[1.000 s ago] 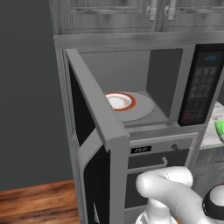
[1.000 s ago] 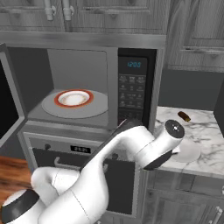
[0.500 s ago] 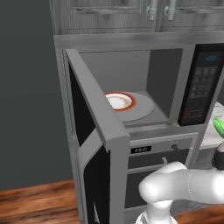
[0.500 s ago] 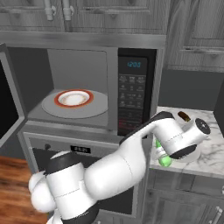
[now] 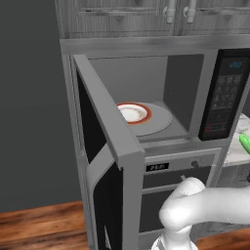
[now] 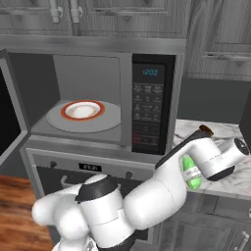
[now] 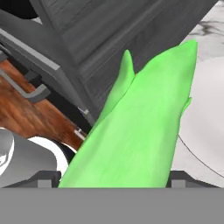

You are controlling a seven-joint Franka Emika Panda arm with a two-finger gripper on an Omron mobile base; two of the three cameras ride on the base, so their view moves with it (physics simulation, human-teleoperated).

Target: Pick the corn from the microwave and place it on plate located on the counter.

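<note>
- The microwave (image 6: 98, 93), left of frame, is standing open, with just a small red-rimmed plate (image 6: 82, 110) on its turntable.
- The arm has swung right across the counter (image 6: 230, 169) since a second ago.
- The plate (image 7: 205, 127) is appearing at right in the hand view.
- The gripper (image 6: 192, 171) is clamping the corn (image 6: 190, 170), now nearing the plate for release.

small red-rimmed plate (image 6: 82, 110) on turntable, upper cabinets (image 6: 122, 17), wood floor (image 5: 39, 227)
</note>
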